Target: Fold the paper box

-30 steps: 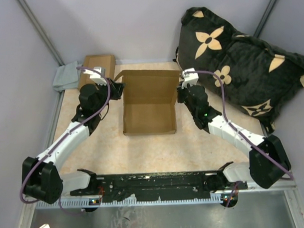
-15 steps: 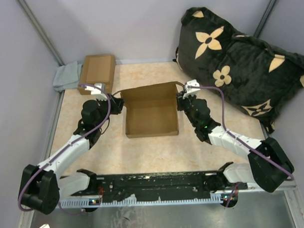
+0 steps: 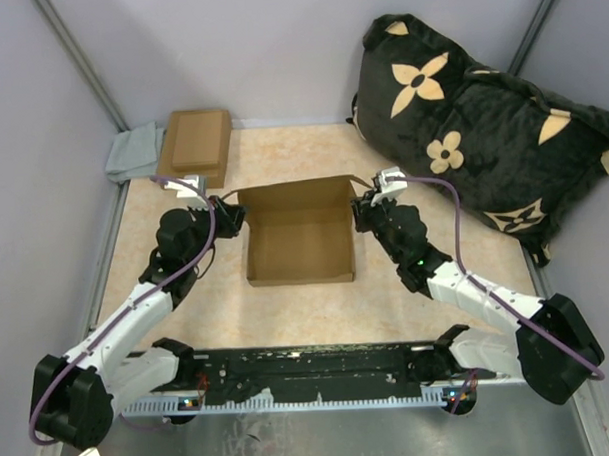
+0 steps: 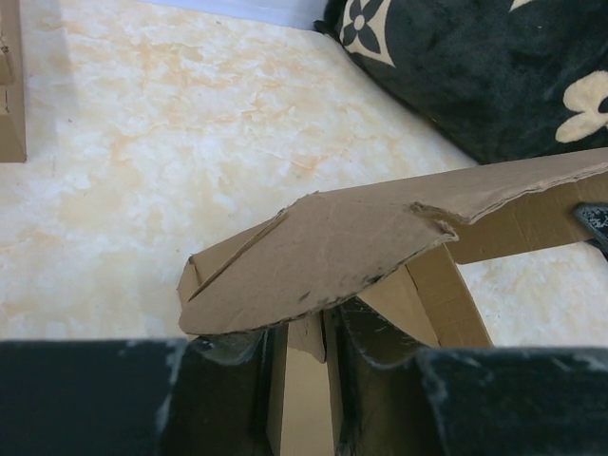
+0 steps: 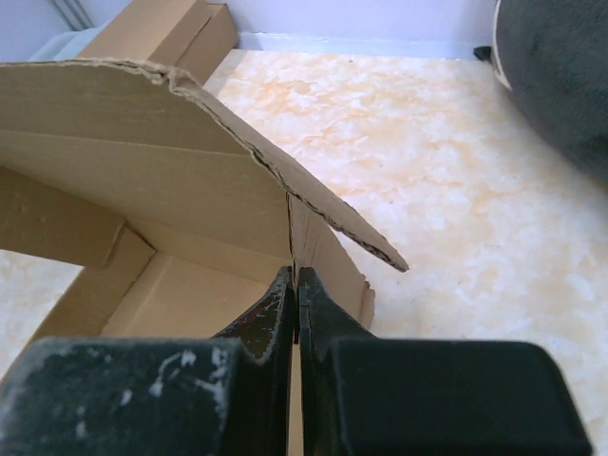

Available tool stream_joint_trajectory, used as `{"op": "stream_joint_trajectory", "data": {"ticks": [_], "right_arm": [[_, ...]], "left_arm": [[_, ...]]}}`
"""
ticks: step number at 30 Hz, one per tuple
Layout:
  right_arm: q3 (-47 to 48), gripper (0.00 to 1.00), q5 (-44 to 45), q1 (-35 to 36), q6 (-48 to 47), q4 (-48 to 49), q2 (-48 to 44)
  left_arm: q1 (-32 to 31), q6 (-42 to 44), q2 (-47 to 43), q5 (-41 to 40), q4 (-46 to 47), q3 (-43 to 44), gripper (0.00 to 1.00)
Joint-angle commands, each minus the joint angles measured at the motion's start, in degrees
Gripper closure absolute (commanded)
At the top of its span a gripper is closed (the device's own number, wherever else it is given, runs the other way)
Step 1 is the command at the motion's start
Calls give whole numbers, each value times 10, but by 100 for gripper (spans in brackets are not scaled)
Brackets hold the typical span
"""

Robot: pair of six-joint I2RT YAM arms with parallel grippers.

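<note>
The tan paper box (image 3: 300, 246) lies open in the middle of the table, its lid flap standing up along the far side. My left gripper (image 3: 232, 217) is at the box's far-left corner. In the left wrist view its fingers (image 4: 237, 380) stand a little apart around the doubled left wall, with cardboard against each finger and the lid flap (image 4: 323, 247) overhead. My right gripper (image 3: 362, 212) is at the far-right corner. In the right wrist view it (image 5: 296, 304) is shut on the thin right wall (image 5: 318, 242), with the lid (image 5: 142, 161) rising to its left.
A smaller brown cardboard box (image 3: 195, 142) and a grey cloth (image 3: 132, 152) sit at the back left. A black pillow with tan flowers (image 3: 481, 122) fills the back right, close to the right arm. The black rail (image 3: 310, 373) runs along the near edge.
Both grippers have drawn the box toward the near edge, and the lid flap is still standing. The left fingers have spread slightly.
</note>
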Motion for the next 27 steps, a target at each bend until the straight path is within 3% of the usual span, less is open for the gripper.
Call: {"op": "stream_joint_trajectory", "data": {"ticks": [1, 16, 27], "right_arm": [[4, 100, -50, 12, 62, -64, 0], [63, 99, -65, 18, 84, -73, 39], [122, 98, -60, 18, 44, -107, 69]], "left_arm": [[-6, -4, -12, 10, -22, -12, 73], [-11, 1, -2, 14, -21, -3, 73], [-12, 4, -1, 15, -25, 1, 73]]}}
